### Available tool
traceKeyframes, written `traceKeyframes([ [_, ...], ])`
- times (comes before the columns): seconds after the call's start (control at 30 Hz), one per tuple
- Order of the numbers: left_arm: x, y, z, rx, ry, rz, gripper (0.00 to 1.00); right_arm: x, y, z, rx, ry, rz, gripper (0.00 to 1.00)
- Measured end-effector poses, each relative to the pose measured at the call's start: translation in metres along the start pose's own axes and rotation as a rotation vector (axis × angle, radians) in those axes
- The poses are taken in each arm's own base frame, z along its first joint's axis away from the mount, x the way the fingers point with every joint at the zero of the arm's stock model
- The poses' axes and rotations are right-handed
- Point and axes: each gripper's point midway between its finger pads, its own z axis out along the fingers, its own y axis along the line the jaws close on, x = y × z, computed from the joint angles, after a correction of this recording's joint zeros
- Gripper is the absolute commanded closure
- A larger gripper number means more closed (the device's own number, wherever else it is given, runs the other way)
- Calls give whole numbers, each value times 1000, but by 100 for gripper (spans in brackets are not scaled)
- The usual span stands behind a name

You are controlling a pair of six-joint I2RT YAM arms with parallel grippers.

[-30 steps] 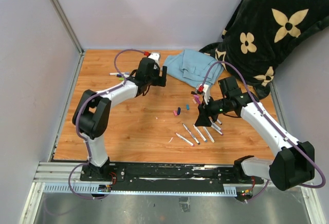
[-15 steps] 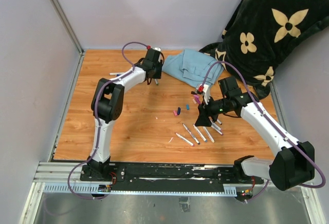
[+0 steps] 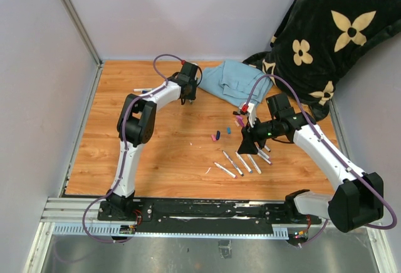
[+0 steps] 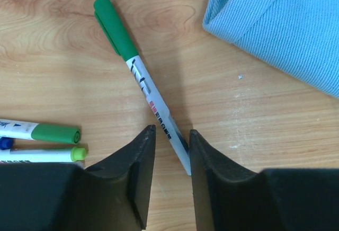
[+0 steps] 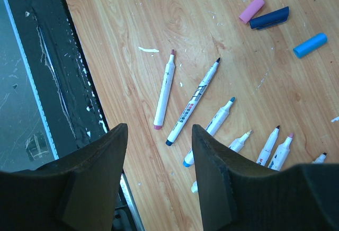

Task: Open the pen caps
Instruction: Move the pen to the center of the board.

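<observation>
In the left wrist view a white pen [image 4: 153,101] with a green pen cap [image 4: 114,29] lies on the wood. Its tail end sits between the fingers of my left gripper [image 4: 170,133]. It touches the right finger, and a strip of wood shows beside the left one, so the jaws stand narrowly open. Three more capped pens [image 4: 55,134] lie at the left. My right gripper [image 5: 159,130] hangs open and empty above several uncapped pens [image 5: 193,102]. Loose pen caps, pink [image 5: 251,9], dark blue [image 5: 269,18] and light blue [image 5: 310,45], lie beyond them.
A folded blue cloth [image 3: 235,82] lies just right of my left gripper [image 3: 187,97]. A dark flowered blanket [image 3: 326,35] fills the back right corner. Walls close the left and back sides. The black base rail [image 5: 53,56] runs along the near edge.
My left arm has come down beside the blue cloth, and its jaws have narrowed around the green-capped pen's tail. The right arm has not moved.
</observation>
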Motion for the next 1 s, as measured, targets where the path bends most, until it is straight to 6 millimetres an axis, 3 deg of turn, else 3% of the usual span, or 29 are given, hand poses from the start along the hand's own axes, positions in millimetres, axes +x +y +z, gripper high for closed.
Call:
traceKeyframes([
  [0.2,2,0,0,1,10,4,88,0,0,0,0,0,-1,47],
  [0.43,14,1,-11,21,26,13,93,-1,1,-1,3,-5,-7,47],
  [0.53,37,6,-31,43,63,19,93,-1,1,-2,4,-7,-9,47],
  [0.7,88,16,-86,77,112,24,93,-2,1,-2,4,-7,-11,47],
  [0.87,137,1,-133,108,133,82,92,-2,1,-2,4,-8,-13,47],
  [1.0,183,-5,-151,124,191,125,92,-2,2,-3,5,-11,-16,47],
])
